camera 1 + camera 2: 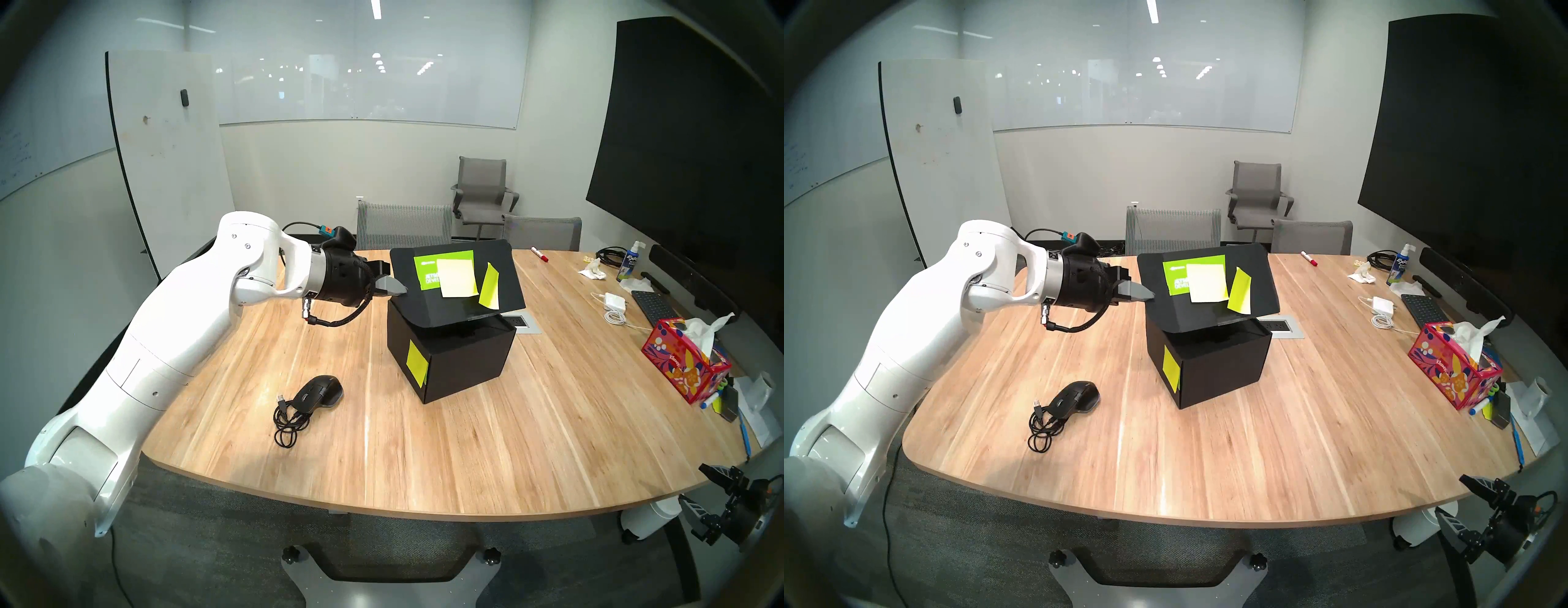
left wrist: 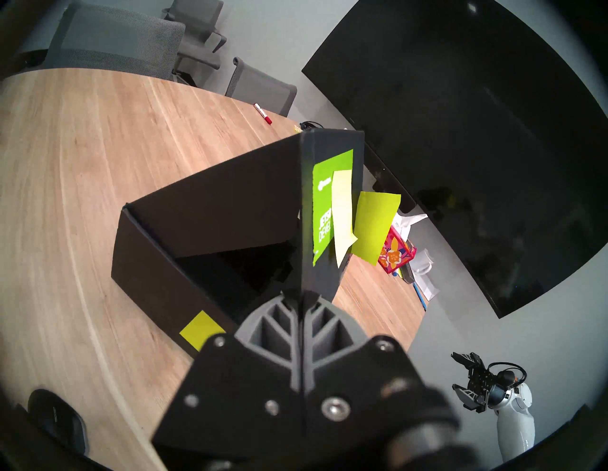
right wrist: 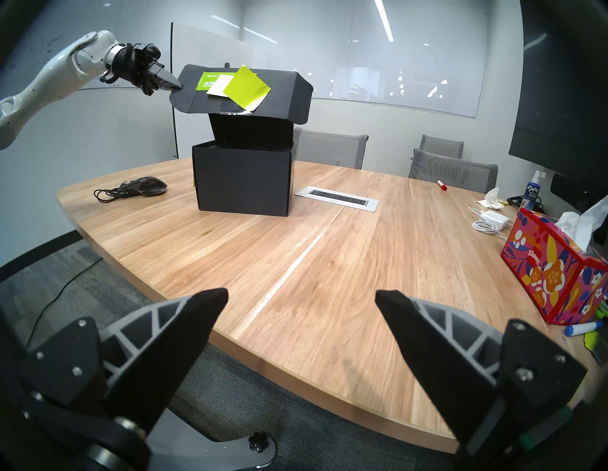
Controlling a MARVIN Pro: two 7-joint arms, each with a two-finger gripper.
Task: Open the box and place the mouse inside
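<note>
Left gripper (image 1: 403,290) pinched closed, white arm extended forward; right gripper (image 3: 301,304) low, jaws spread wide.

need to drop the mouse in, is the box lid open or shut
Partly open: the lid is raised off the box, its corner pinched by the left tool.

"Kleenex" on the red floral tissue box (image 3: 556,273), "EXPO white board" on the spray bottle (image 3: 532,192)

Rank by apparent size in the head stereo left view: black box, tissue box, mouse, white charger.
1. black box
2. tissue box, though it sits farther out in the fisheye, so only roughly comparable
3. mouse
4. white charger
</note>
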